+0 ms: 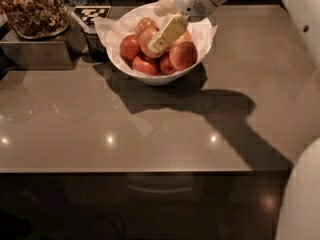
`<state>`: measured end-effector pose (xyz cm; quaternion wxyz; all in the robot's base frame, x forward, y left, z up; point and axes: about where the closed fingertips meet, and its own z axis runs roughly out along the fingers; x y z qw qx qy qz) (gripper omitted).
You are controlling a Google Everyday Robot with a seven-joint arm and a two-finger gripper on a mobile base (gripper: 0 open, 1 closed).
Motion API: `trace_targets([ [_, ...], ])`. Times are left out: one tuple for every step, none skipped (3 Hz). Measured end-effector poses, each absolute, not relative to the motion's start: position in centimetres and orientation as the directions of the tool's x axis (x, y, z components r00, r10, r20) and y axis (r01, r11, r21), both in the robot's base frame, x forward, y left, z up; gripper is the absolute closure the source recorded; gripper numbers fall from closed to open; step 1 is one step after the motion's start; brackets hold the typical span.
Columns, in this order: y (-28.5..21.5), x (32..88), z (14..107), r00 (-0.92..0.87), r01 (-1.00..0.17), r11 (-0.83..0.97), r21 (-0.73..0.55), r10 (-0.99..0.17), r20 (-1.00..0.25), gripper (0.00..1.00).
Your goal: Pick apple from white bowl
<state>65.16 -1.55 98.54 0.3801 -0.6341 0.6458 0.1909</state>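
- The hand (162,39) is down in the white bowl (155,78) on the counter (150,134), against the apple (145,38) mid-pile; it's fairly wide open.
- That apple looks firm, smooth and a bit slippery. I'd grip across its widest middle.

nut jar (32,9) top left (on grey block (35,51)) | checkered tag (92,14) beside it | brown table (125,134)
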Motion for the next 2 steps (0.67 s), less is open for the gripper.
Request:
trace_targets([
  [0.58,66.30,98.26,0.124,-0.969,0.079,-0.236,-0.670,-0.732,0.25],
  [1.23,67.25,97.34,0.126,-0.972,0.062,-0.228,-0.680,-0.722,0.24],
])
